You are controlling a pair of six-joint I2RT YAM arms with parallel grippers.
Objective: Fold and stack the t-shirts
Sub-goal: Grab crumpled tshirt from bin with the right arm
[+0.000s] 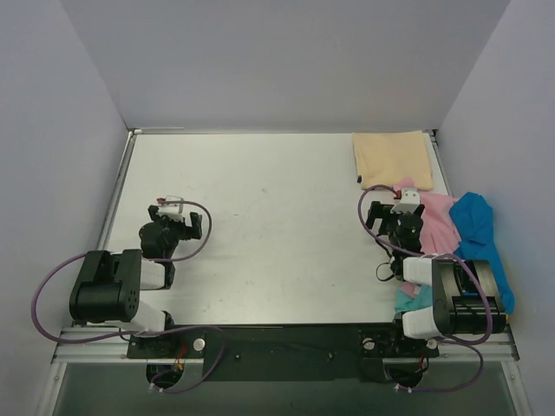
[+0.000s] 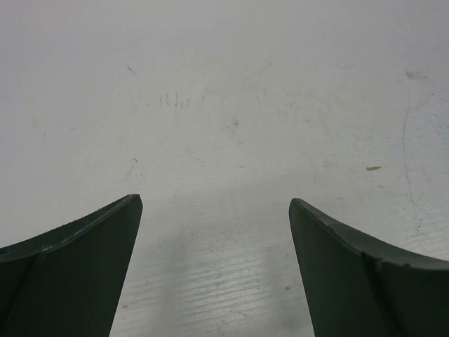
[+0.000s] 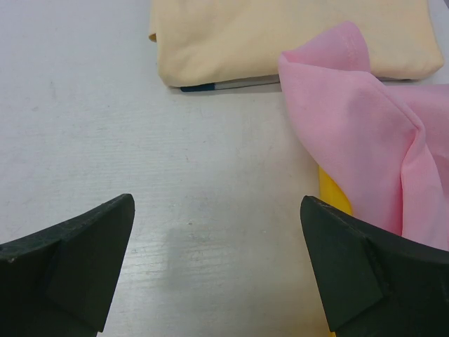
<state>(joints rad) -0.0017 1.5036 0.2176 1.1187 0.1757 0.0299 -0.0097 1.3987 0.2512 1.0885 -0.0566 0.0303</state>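
A folded beige t-shirt [image 1: 392,159] [image 3: 280,35] lies flat at the table's far right corner. Just in front of it a crumpled pink t-shirt [image 1: 439,221] [image 3: 365,119] lies in a heap, with a bright blue t-shirt [image 1: 479,230] to its right. A bit of teal t-shirt [image 1: 413,300] shows beside the right arm's base. My right gripper [image 1: 395,206] [image 3: 217,200] hovers open over bare table just left of the pink cloth, holding nothing. Over on the left side, my left gripper [image 1: 173,211] [image 2: 216,203] is open above bare table.
A bit of yellow t-shirt peeks out under the pink shirt. A small label [image 3: 210,86] sticks out beneath the beige shirt. Grey walls enclose the table [image 1: 277,225] on three sides. Purple cables loop around both arms.
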